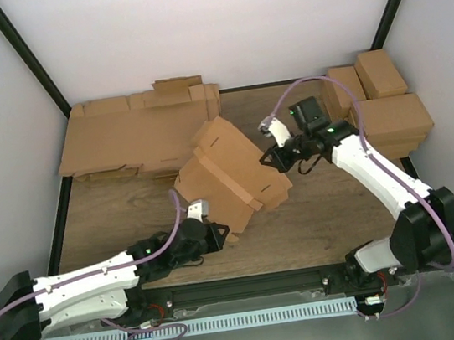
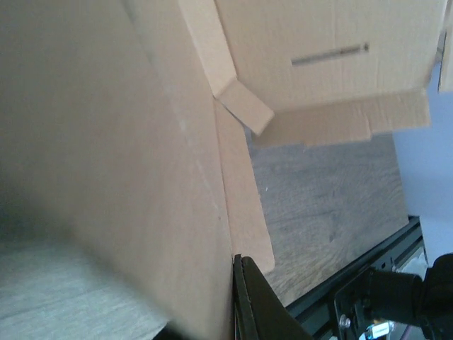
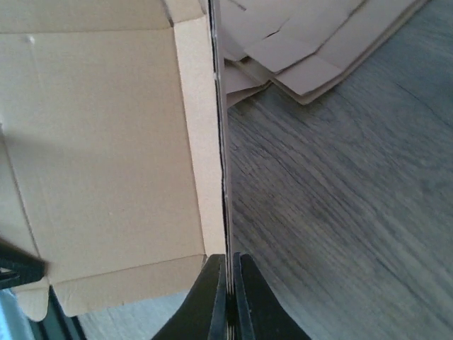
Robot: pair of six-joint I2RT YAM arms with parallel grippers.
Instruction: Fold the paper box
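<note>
Right gripper (image 3: 228, 268), farther from you, pinches a wall edge of the paper box (image 3: 106, 142). Left gripper (image 1: 213, 236) clamps the opposite low corner. Box is tilted at mid-table (image 1: 336, 222). Probably light, thin card that creases easily, so hold near scored folds, not flap tips.

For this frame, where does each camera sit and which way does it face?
Top external: above and behind the bases, facing down at the table; both arms show, holding the paper box.
Left wrist: looks along the left fingers at the box wall.
Right wrist: looks along the right fingers, pinching a box edge.
Shared: all see the box.
</note>
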